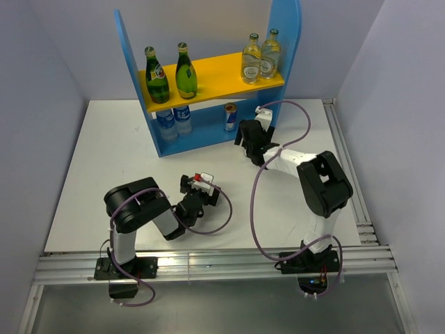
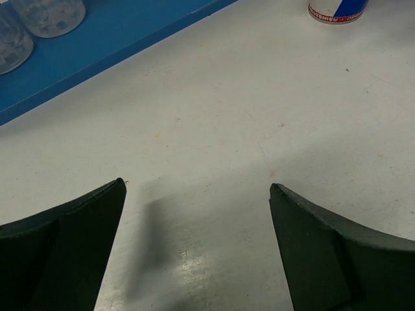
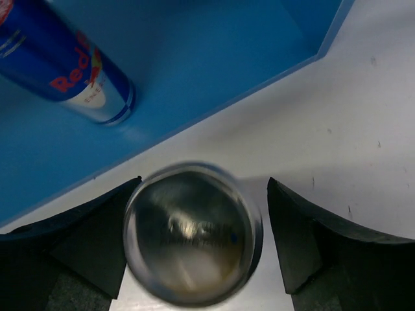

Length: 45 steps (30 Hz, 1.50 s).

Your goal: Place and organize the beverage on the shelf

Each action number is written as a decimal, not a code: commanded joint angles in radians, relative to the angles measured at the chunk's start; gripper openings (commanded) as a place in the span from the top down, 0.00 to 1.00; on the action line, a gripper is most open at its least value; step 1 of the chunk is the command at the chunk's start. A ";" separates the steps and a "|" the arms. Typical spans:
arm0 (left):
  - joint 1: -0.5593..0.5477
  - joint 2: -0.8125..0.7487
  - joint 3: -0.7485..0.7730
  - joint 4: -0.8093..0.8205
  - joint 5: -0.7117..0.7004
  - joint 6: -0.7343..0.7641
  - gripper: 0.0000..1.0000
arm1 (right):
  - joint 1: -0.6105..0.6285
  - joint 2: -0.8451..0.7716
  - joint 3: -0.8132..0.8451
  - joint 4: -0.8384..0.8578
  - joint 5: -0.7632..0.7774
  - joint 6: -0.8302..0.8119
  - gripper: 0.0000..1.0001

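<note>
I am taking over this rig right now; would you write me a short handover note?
Left claw: open, holding nothing, above the table.
Right claw: open, straddling the second can, which stands on the table just in front of the shelf base; not visibly clamped.
Done: two green bottles and two yellowish bottles stand on the yellow upper board. The first can stands on the base, as do two clear blue-labelled bottles.
Left: grip the second can and set it on the base, probably beside the first.

The near can point(image 3: 192, 233) at the right gripper point(image 3: 204, 184) is blurred, perhaps seen top-on; the far can point(image 3: 65, 71) is cut off.
</note>
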 commanded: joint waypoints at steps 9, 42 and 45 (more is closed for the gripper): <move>-0.009 0.036 0.031 0.549 -0.001 -0.049 0.01 | -0.033 0.037 0.106 -0.034 0.046 -0.041 0.55; -0.012 0.106 0.082 0.549 0.019 -0.043 0.01 | -0.154 0.348 0.598 -0.002 0.055 -0.077 1.00; -0.012 0.117 0.090 0.549 0.022 -0.045 0.01 | -0.162 0.361 0.600 0.001 0.044 -0.040 1.00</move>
